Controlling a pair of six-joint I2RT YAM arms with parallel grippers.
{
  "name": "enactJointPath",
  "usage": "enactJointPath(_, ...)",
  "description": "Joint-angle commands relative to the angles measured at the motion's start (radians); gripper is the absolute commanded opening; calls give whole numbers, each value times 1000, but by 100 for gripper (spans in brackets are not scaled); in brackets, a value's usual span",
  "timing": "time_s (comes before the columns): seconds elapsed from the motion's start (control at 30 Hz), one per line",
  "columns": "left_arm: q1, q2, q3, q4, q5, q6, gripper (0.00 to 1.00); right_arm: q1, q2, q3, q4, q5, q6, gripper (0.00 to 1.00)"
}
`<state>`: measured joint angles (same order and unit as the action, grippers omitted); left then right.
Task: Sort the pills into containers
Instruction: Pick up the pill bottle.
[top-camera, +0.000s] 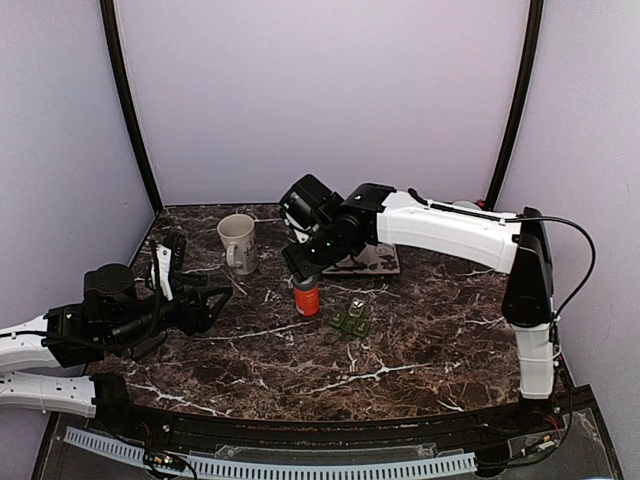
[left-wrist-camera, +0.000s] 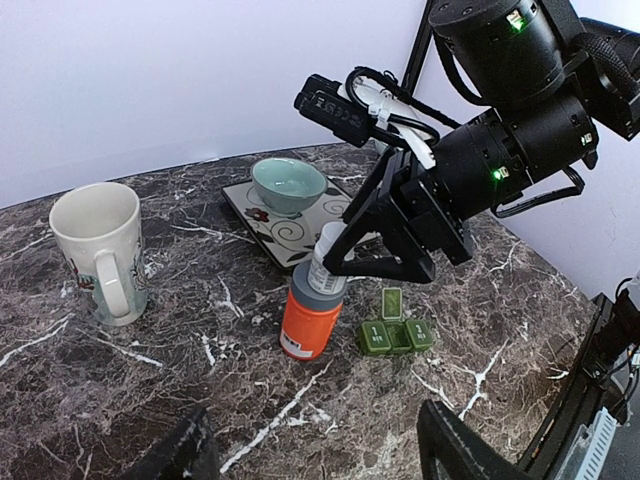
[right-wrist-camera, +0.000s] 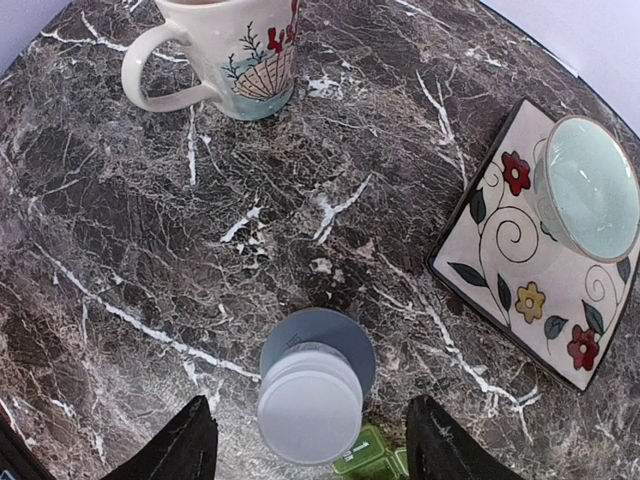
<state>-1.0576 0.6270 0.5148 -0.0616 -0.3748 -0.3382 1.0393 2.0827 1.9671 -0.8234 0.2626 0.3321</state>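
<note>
Both released: right gripper (right-wrist-camera: 312, 445) straddles the bottle (left-wrist-camera: 310, 320) beside the pill-box (left-wrist-camera: 395, 337); left gripper (left-wrist-camera: 320, 450) near table's (top-camera: 420, 350) left edge.

Pill box (right-wrist-camera: 366, 454) mostly hidden behind bottle (right-wrist-camera: 310, 405); mug (right-wrist-camera: 238, 50) rim cropped at top edge.

Top external: high behind the arm bases, looking down over the whole worktop (top-camera: 430, 350). Left wrist: low at left, facing right, mid-range. Right wrist: close, angled down; all three share the orange bottle (top-camera: 306, 297), pill-box strip (top-camera: 350, 321) and mug (top-camera: 238, 243).
</note>
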Motion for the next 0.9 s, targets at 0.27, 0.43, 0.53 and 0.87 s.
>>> enactJointPath(0.27,5,-12,-19,-16,-5,-5,70,-20,32,27,28,-37,-18,58)
enactJointPath(0.43,5,-13,-20,-16,-7,-5,70,-26,36,29,34,-48,-18,50)
enactJointPath(0.53,6,-13,-22,-18,-9,-5,70,-28,39,26,39,-55,-18,44)
enactJointPath(0.87,7,-18,-19,-26,-12,-15,70,-33,15,-16,77,-72,-19,23)
